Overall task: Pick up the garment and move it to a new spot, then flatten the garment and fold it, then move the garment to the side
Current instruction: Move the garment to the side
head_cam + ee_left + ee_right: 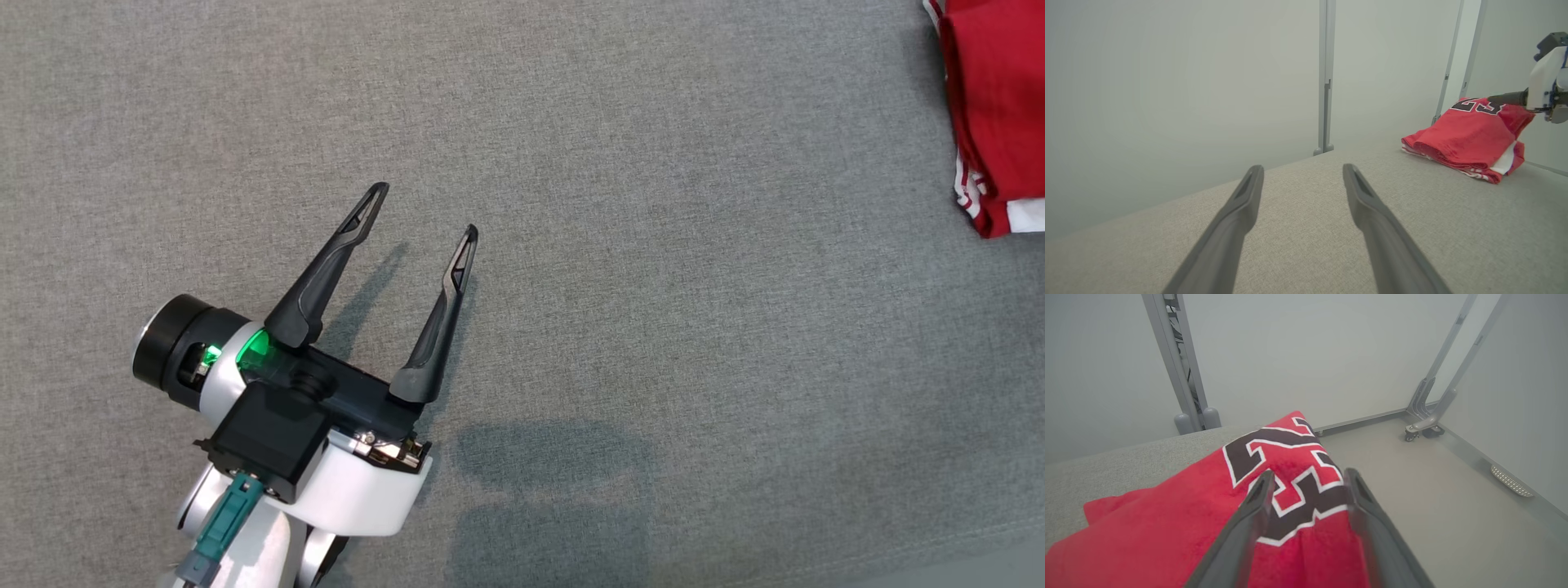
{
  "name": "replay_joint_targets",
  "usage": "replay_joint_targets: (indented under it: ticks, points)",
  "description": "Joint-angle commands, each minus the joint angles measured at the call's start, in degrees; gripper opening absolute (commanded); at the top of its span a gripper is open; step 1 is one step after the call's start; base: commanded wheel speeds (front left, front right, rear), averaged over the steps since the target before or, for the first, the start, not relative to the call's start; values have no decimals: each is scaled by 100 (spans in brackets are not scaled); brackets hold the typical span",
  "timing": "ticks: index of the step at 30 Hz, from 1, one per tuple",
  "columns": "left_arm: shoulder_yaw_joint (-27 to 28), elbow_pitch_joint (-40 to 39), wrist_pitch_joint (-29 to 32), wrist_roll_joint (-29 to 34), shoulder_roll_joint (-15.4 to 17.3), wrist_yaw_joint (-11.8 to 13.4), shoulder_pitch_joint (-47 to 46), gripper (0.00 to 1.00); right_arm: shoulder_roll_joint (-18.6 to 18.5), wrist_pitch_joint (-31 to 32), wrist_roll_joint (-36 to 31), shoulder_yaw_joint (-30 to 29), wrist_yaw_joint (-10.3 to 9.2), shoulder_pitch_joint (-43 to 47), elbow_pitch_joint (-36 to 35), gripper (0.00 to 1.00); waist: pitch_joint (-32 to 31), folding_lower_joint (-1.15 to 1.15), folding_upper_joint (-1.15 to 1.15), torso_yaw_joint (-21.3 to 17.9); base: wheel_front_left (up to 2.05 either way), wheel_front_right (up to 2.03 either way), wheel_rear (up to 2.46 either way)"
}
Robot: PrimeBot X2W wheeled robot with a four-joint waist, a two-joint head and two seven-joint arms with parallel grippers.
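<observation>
1. Garment (996, 106): red jersey with a black-and-white number print. It is folded into a compact stack and lies on the grey fabric desk (653, 327) at the far right edge of the head view, well apart from the left arm.
2. Step, my read: the fold looks done and the garment is already off to the side, so this is the tail of the last step, the set-down.
3. Right end effector (1308, 477): jaws wide apart, right over the number print, with nothing pinched between them. The fingers sit low on the top layer. I can't tell whether they touch the fabric or hang just above it.
4. Left end effector (425, 212): jaws fully apart and holding nothing. It hovers over bare desk at the lower left, pointing toward the far side, with the garment well off to its right.
5. Next move needs the right arm to lift straight up and back, keeping the jaws apart so the fingertips don't catch the top layer and undo the fold.
6. Risk: in the right wrist view the stack sits close to the desk edge, with floor (1412, 477) beyond it. Any drag in that direction could tip it off.
</observation>
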Motion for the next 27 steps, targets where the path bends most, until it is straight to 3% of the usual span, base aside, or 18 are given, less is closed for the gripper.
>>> replay_joint_targets:
  ticks: [1,9,24,27]
  points:
    - [137,-148,2,28,55,7,-199,100,-134,-78,-170,-28,23,62,-32,100,-1,0,0,3,0,0,0]
    - [128,-20,-58,-30,47,57,-208,100,85,-78,-874,-752,23,229,-362,100,-140,0,0,-36,0,0,0]
    - [330,758,-404,-456,-136,335,81,100,1058,-78,-1898,-1897,23,1690,-2437,100,-951,0,0,103,0,0,0]
    - [443,968,-476,-439,-164,534,187,100,1298,-78,-2060,-1976,23,2114,-2896,100,-1195,0,0,191,0,0,0]
